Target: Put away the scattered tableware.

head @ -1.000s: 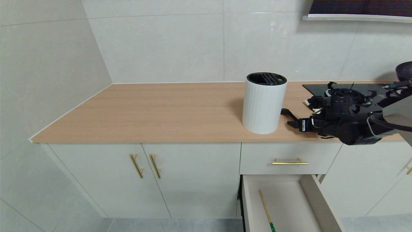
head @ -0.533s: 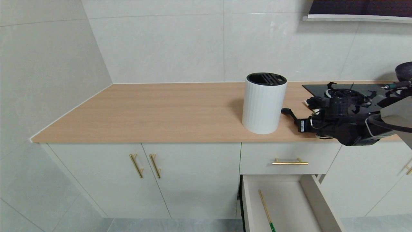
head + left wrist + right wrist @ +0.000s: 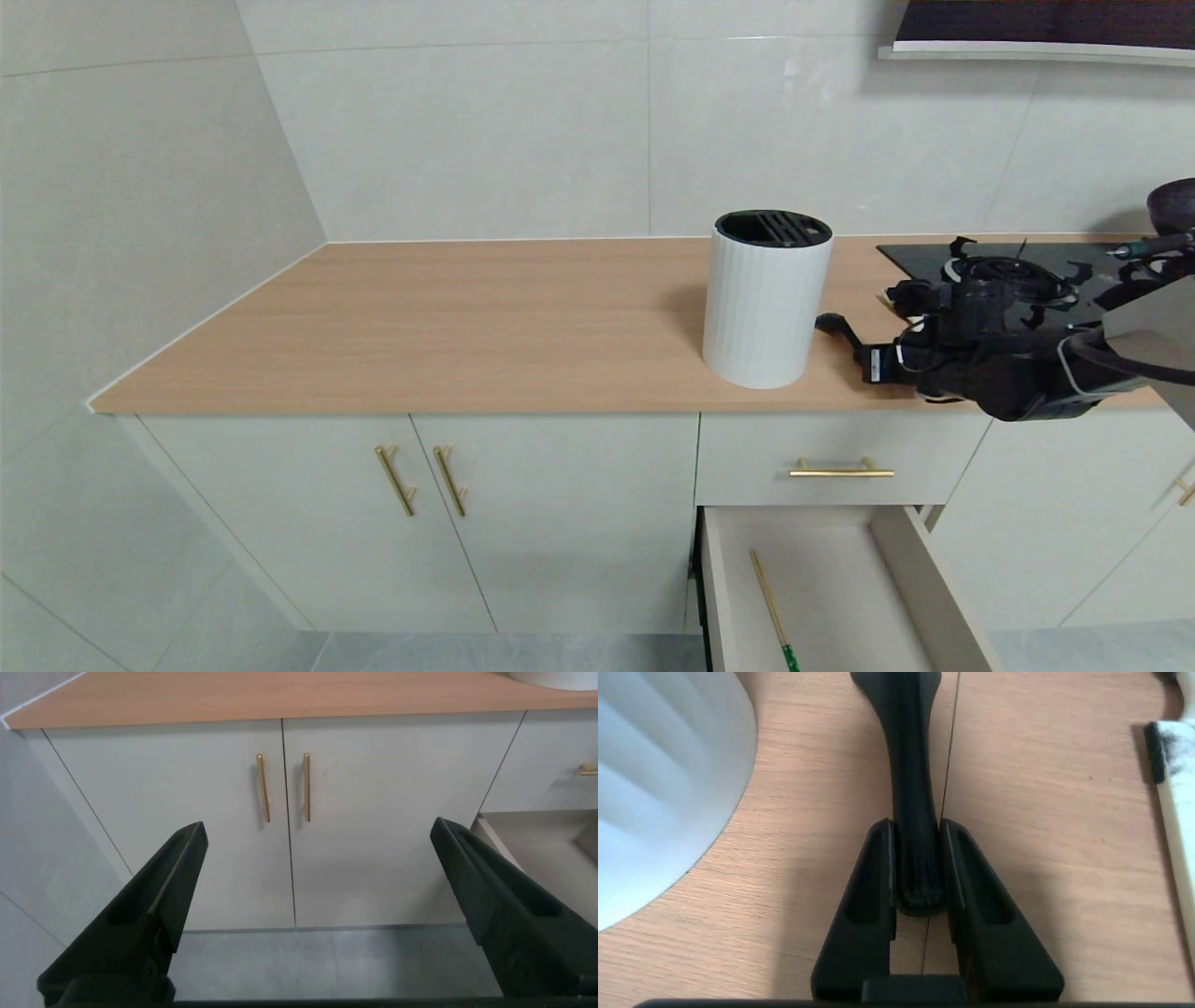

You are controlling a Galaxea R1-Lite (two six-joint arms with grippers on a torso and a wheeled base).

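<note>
A black utensil handle (image 3: 910, 775) lies on the wooden counter (image 3: 467, 327) just right of a white ribbed holder (image 3: 766, 303) with a black slotted top. My right gripper (image 3: 918, 873) is shut on the near end of that handle; from the head view, the right gripper (image 3: 864, 359) sits low over the counter's front edge, with the handle (image 3: 834, 327) running toward the holder. A wooden chopstick with a green end (image 3: 773, 611) lies in the open drawer (image 3: 896, 597). My left gripper (image 3: 318, 849) is open and holds nothing, facing the cabinet doors.
A black gas hob (image 3: 1018, 266) lies right of the gripper, and a dark pan (image 3: 1172, 210) at the far right. A white piece with a dark tip (image 3: 1174, 812) lies on the counter beside the handle. The counter's left half is bare. Gold cabinet handles (image 3: 285, 786) face the left gripper.
The right gripper's fingers have come together on the black handle, and the hand has shifted slightly. The holder, the drawer and the chopstick have not moved.
</note>
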